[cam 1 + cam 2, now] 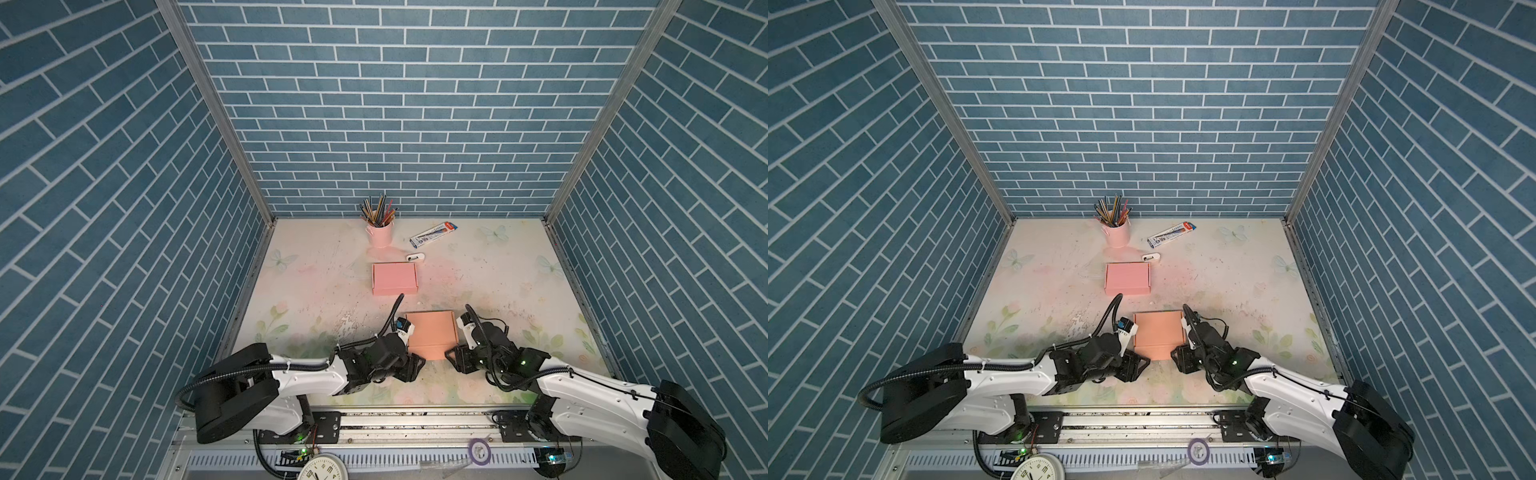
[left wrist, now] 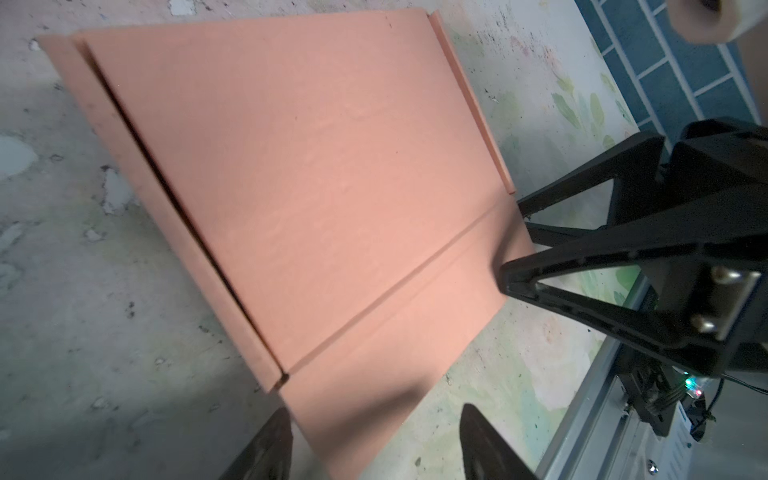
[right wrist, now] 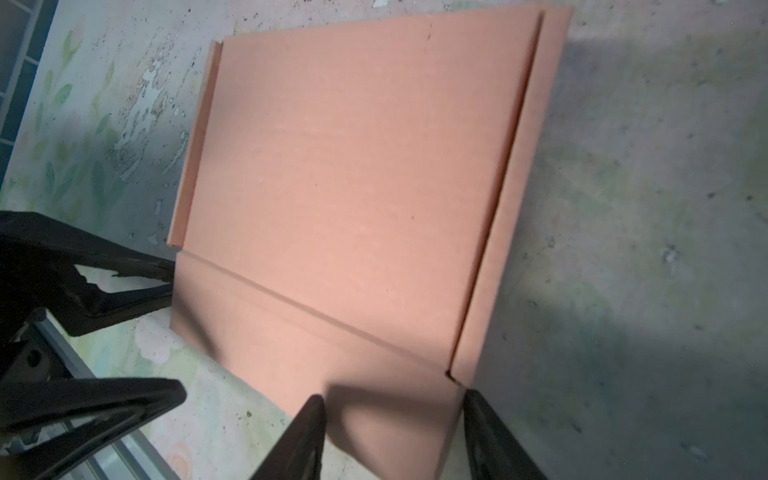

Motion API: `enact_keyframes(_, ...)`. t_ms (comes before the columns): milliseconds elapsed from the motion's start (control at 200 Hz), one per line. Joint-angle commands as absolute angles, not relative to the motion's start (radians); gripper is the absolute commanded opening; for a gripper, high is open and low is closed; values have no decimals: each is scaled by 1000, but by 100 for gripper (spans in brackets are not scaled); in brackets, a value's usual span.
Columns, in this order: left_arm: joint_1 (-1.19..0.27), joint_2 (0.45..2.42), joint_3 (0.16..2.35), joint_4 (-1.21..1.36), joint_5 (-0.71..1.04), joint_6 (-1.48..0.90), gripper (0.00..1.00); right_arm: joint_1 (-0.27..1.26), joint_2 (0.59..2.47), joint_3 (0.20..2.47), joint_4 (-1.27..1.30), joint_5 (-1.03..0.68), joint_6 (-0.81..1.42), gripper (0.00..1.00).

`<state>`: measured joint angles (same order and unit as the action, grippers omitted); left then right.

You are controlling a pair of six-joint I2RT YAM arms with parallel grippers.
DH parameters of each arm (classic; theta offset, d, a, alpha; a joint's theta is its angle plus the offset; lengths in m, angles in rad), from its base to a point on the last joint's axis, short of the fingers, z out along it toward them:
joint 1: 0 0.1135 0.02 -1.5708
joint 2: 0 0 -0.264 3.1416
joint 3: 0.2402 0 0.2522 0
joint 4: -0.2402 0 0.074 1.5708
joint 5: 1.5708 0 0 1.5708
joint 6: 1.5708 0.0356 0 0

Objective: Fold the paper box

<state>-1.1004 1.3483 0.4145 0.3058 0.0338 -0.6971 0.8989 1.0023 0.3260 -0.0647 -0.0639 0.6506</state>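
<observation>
Near the table's (image 1: 316,266) front edge, between both arms: salmon paper box (image 1: 432,332) lies flat, one crease across its near flap, narrow strips along both sides. Left gripper (image 2: 374,440) and right gripper (image 3: 392,432) fingers parted, straddling flap corners, not clamped.

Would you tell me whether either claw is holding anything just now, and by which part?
Nothing is held: the left claw and right claw both stand open, each straddling a near corner of the flap of the orange box.
</observation>
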Motion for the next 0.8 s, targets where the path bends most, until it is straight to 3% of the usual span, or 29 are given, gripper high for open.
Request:
enact_keyframes(0,-1106,1355,411,327,5,-701,64,907,1015,320,-59,-45,672,54)
enact_keyframes(395,-1106,1372,434,305,-13,-681,62,908,1036,344,-68,-16,655,49)
enact_keyframes(795,-1106,1341,440,316,12,-681,62,908,1000,367,-49,-60,658,51)
